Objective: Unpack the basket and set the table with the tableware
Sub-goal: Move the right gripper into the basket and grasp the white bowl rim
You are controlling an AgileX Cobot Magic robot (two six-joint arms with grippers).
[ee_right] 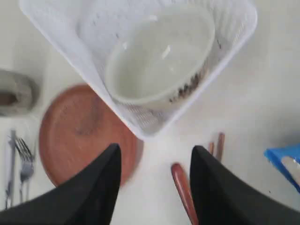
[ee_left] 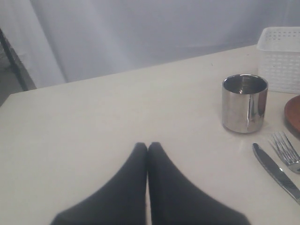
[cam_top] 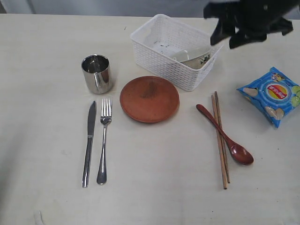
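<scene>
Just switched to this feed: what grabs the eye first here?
A white basket at the far side of the table holds a pale bowl, with the right gripper hovering open above it. A bright blue chip bag lies off to the right, and a red-brown plate sits in front of the basket.

White perforated basket [cam_top: 164, 65] at far side of beige table [cam_top: 154, 192], pale bowl [cam_top: 194, 57] tilted inside. Nearer: steel cup [cam_top: 97, 73] upright, knife [cam_top: 88, 144] and fork [cam_top: 103, 145] side by side, reddish-brown plate [cam_top: 149, 99] just before basket, dark red spoon [cam_top: 239, 154] lying across brown chopsticks [cam_top: 223, 169].
</scene>
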